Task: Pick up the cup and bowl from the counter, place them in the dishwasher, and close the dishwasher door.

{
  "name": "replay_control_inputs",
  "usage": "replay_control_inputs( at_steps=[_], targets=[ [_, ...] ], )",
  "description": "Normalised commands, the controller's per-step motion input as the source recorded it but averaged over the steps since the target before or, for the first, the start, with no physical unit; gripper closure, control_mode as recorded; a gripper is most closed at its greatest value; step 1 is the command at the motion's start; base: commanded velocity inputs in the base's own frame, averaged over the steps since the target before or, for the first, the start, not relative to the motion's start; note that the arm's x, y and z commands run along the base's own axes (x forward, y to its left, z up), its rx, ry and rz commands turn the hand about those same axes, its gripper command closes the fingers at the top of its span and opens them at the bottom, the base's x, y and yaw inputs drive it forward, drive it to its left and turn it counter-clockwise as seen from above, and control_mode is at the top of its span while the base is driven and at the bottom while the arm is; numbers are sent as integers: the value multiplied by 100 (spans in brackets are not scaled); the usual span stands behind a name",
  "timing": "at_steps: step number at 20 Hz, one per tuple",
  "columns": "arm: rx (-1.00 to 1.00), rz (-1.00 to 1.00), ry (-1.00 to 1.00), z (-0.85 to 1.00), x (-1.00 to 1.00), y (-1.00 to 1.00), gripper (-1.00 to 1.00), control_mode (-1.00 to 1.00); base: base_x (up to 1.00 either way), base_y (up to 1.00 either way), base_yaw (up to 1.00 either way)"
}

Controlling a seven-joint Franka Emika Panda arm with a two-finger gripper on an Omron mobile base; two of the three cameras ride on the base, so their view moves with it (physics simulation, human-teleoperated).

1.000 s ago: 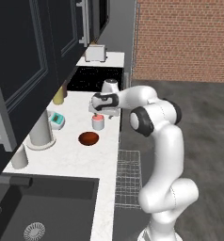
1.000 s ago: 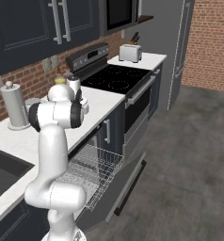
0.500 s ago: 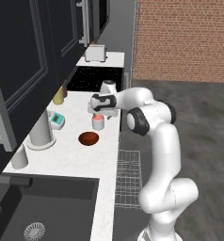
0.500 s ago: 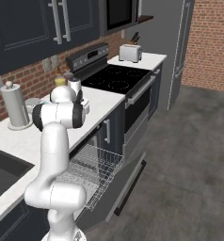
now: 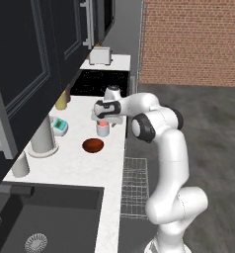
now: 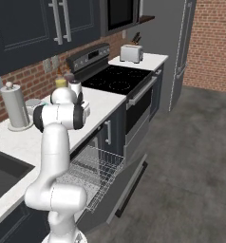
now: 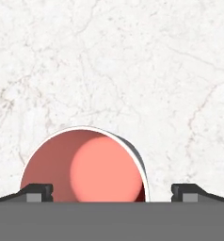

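The cup (image 5: 103,129), white with a red-pink inside, stands upright on the white marble counter (image 5: 75,170). My gripper (image 5: 103,118) hangs just above it, open. In the hand view the cup (image 7: 85,164) sits partly under the left fingertip, clear of the right one, and touches neither. The glossy red-brown bowl (image 5: 93,145) lies a little nearer the sink. The dishwasher stands open below the counter edge, with its wire rack (image 5: 134,185) pulled out. From the right I see the rack (image 6: 93,168) and the lowered door (image 6: 129,187).
An off-white jar (image 5: 112,91) and a yellow bottle (image 5: 61,101) stand behind the cup. A paper towel roll (image 5: 42,136) and a teal object (image 5: 58,126) sit by the wall. The black stovetop (image 5: 102,81) and toaster (image 5: 100,56) lie beyond. The black sink (image 5: 45,217) is nearest.
The hand has eased slightly lower over the cup. The jaws stay open, and the cup and bowl have not moved.
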Motion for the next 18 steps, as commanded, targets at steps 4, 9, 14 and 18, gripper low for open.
replay_control_inputs(
  at_steps=[4,9,14,18],
  targets=[
    [0,0,0,-11,0,-4,-100,-100,0,0,0],
    [0,0,0,-16,7,-8,-100,-100,0,0,0],
    [0,0,0,-16,15,-12,-100,-100,0,0,0],
    [0,0,0,-17,8,-14,-100,-100,0,0,0]
  ],
)
